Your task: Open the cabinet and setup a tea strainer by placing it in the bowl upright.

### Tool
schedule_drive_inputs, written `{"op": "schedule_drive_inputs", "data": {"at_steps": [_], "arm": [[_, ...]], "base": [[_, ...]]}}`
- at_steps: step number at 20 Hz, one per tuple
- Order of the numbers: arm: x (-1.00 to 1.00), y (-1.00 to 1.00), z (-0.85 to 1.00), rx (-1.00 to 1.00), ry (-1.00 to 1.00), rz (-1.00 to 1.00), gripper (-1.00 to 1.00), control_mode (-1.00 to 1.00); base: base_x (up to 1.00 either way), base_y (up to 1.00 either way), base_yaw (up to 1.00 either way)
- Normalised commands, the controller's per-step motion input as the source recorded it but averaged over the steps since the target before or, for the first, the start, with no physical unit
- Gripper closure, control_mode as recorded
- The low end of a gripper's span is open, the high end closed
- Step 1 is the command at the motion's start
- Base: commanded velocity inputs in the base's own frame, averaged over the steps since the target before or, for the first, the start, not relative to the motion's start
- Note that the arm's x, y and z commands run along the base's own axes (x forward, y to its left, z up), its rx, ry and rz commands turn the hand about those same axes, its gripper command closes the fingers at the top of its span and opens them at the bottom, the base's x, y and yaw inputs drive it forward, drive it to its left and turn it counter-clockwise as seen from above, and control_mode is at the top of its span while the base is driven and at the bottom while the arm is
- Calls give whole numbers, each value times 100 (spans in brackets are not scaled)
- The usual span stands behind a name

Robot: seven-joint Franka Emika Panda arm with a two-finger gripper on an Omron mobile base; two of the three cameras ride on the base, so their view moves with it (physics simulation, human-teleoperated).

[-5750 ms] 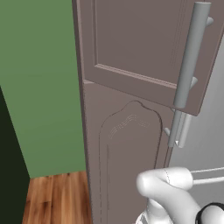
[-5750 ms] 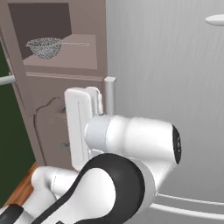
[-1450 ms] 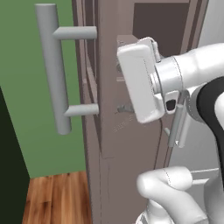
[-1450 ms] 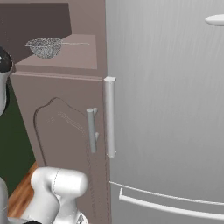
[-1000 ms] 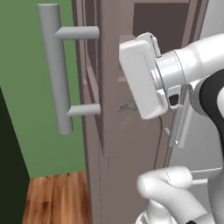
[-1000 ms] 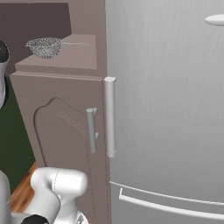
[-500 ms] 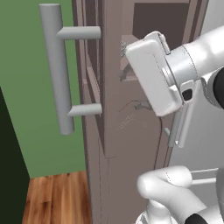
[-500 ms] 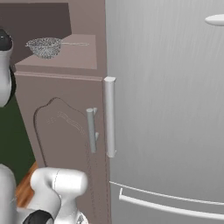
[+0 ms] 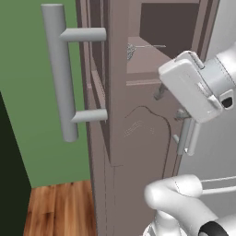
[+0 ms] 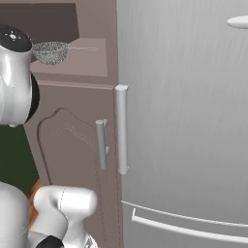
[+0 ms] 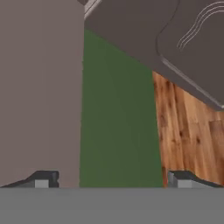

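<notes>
Furthest left of the tool, the cabinet door (image 9: 99, 92) stands swung out, seen edge-on in the left base view, its long grey bar handle (image 9: 60, 73) upright on the outer face. Just right of that edge is the open cabinet (image 9: 152, 50), a dark recess with a flat shelf (image 10: 72, 65).

On that shelf lies the tea strainer (image 10: 51, 52), a small silvery mesh cup with a thin wire handle running away from the open door toward the cabinet's far wall; that is its long axis. In the left base view it shows as a small mesh shape (image 9: 131, 50) just past the door edge.

The tool (image 11: 111, 179) hangs released, jaws spread wide with nothing between them. The hand view looks down past the door edge to green wall and wood floor, so the tool seems to point mostly sideways, tilted somewhat down. Its white hand (image 9: 191, 90) sits in front of the cabinet, below the shelf.

From the tool, the strainer lies above and deeper in, toward the door. The next reach probably calls for rising to shelf level and turning inward. The bowl's place cannot be told.
</notes>
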Motion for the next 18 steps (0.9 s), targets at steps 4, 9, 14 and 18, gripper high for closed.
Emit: {"op": "schedule_drive_inputs", "data": {"at_steps": [4, 9, 14, 18], "arm": [[27, -38, -16, -45, -22, 0, -100, -100], [36, -31, -1, -51, -24, 2, -100, -100], [44, -23, 0, -56, -15, 8, -100, -100], [32, -28, -2, -45, -23, 10, -100, -100]], "base": [[0, 0, 0], [0, 0, 0], [0, 0, 0], [0, 0, 0]]}}
